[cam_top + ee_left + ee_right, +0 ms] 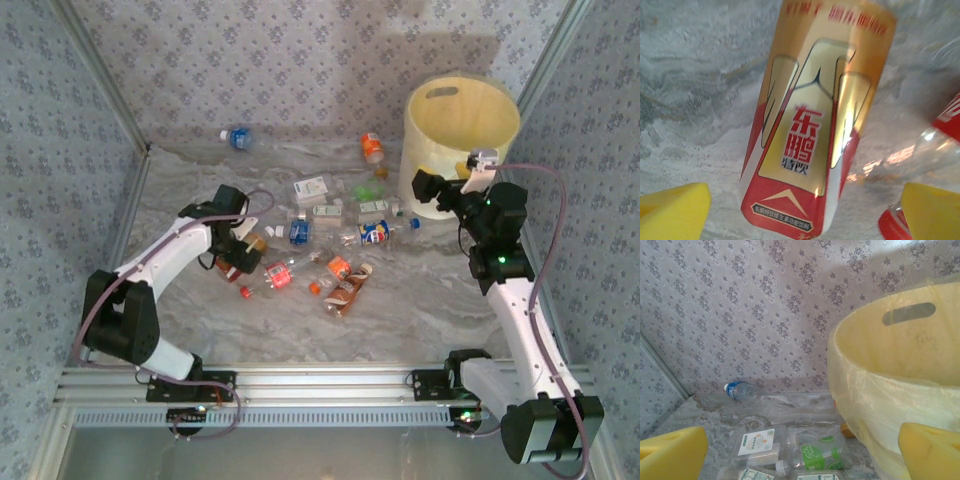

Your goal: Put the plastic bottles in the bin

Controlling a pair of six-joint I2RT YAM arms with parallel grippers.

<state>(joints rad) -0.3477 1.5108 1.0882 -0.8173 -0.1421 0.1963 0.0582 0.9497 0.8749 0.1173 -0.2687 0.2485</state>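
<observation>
Hovering w/ left pincer spread around gold-red label bottle, on table well away from bin; pinching nothing. Holding right pincer spread & empty just beside bin wall. Seeing rest of plastic bottles scattered btwn that bottle and bin.

Risking slip on closing: glossy, rounded label vs soft yellow foam pads, thin plastic prob. buckling. Risking catching clear crushed neighbour lying just beside. Also risking snag on crinkly thin film draped over bin's smooth cream wall.
</observation>
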